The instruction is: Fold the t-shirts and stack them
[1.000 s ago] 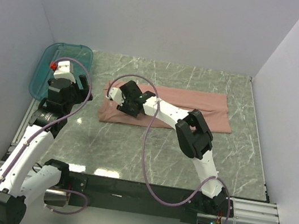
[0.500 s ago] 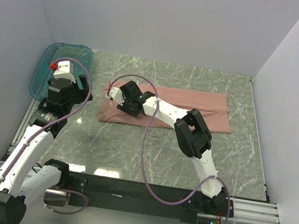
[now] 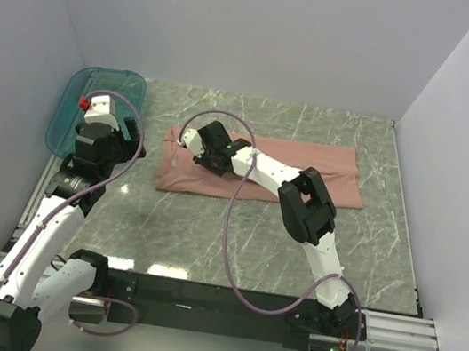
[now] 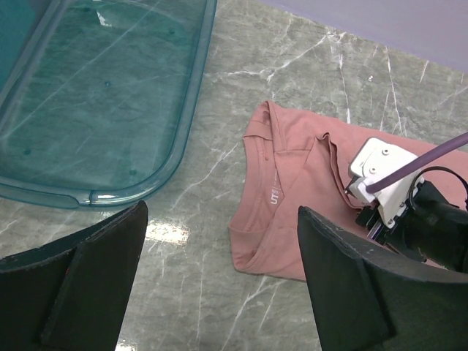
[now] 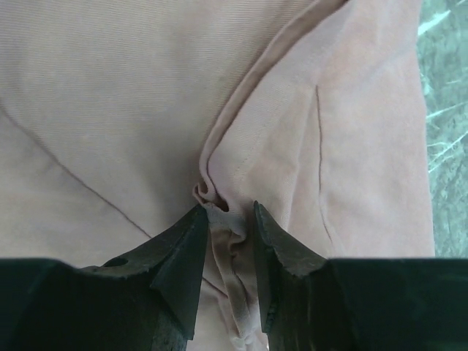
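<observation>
One salmon-pink t-shirt (image 3: 308,165) lies on the grey marbled worktop (image 3: 207,234), folded lengthwise into a long band across the far middle. Its collar end points left, toward the single teal plastic bin (image 3: 71,103) in the far left corner. Shirt and bin lie apart, with bare stone between them.

Two arms work the scene, each with one hand and one purple cable. The right hand (image 5: 228,219) reaches across to the shirt's left end, near the collar. There it pinches a raised ridge of cloth (image 5: 219,212) between its two dark fingertips, the fabric bunched in the narrow gap.

The left hand (image 4: 221,241) hangs above the worktop between bin and shirt, fingers spread wide and gripping nothing.

From the left wrist, the open neckline (image 4: 274,157) faces the camera. A small white print sits inside the collar; one character looks like a 5, and the rest is too small to read. No chest print or lettering shows on the folded cloth, and the bin carries no visible label.
</observation>
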`<control>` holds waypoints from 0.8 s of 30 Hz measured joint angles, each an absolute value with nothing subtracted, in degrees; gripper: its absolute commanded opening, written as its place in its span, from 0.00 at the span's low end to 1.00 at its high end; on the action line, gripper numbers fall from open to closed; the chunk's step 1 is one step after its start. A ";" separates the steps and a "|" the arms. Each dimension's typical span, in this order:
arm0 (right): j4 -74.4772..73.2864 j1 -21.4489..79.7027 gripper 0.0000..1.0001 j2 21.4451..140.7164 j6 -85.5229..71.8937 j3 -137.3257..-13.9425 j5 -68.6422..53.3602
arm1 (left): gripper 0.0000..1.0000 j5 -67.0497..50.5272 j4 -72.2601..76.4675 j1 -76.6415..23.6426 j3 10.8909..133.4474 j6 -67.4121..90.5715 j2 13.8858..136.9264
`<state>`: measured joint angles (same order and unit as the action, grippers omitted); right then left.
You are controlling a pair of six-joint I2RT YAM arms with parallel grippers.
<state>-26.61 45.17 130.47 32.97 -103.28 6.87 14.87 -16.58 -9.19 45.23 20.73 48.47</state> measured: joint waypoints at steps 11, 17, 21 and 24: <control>-26.41 41.39 0.38 130.54 30.20 -108.29 9.02 | 0.88 14.79 -16.58 -9.19 45.23 20.73 48.47; -26.04 38.96 0.38 131.70 28.08 -112.62 12.23 | 0.88 14.39 -16.58 -9.19 45.23 20.73 48.47; -26.20 37.12 0.39 132.81 26.48 -114.85 13.28 | 0.88 14.20 -16.56 -9.19 45.23 20.73 48.47; -26.59 34.74 0.44 132.64 25.69 -114.80 11.53 | 0.88 13.37 -16.49 -9.19 45.21 20.71 48.49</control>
<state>-26.59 34.74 132.64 25.69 -114.80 11.53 13.37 -16.49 -9.19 45.21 20.71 48.49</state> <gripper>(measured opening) 0.410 0.882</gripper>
